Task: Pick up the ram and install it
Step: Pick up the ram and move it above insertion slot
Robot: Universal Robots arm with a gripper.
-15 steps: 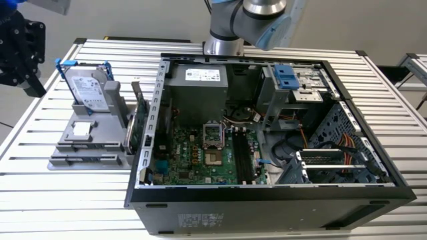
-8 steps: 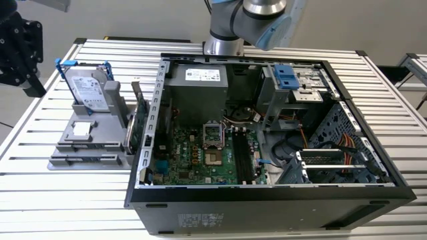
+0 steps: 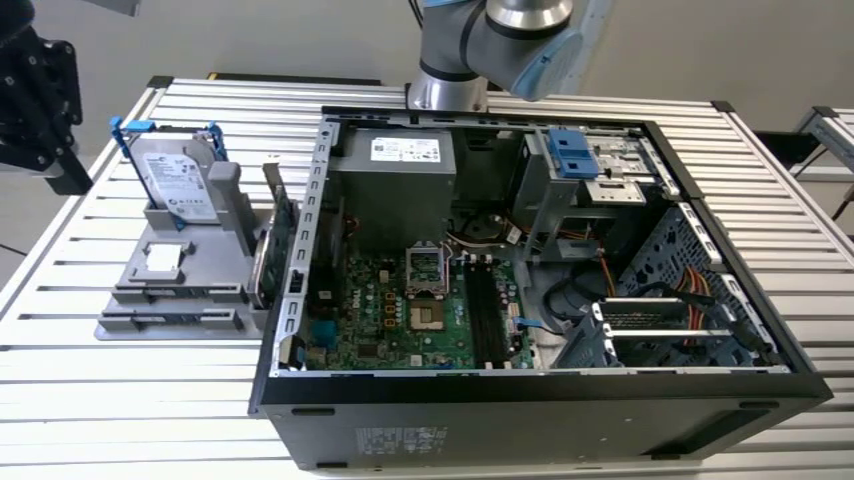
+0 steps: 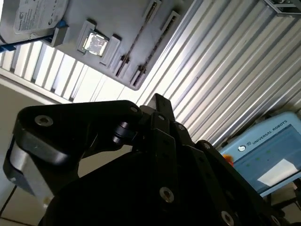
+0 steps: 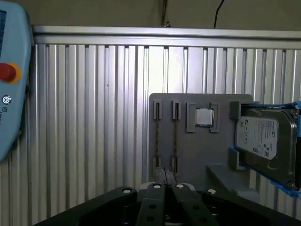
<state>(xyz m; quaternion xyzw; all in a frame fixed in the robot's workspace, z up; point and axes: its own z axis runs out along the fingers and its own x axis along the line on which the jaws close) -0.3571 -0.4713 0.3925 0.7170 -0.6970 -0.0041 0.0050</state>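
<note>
Pincer [image 5: 165, 173] closed, empty, well apart from ram [image 5: 175, 137] standing edge-on in tray [image 5: 197, 157]. Risk: descending shut, it strikes the thin edge; descending off-line, it jams on the slot posts.

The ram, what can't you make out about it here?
Ram: edge-on in the tray slots in the first wrist view, so chips and label are hidden.
Motherboard slots, exterior view: too small to tell whether any is filled.
Pincer: cut off by the first wrist view's edge.

The exterior view's top edge crops the arm [image 3: 531, 38]. Frame edges crop the end effector [image 5: 165, 176] and hard drive [image 5: 264, 140].
</note>
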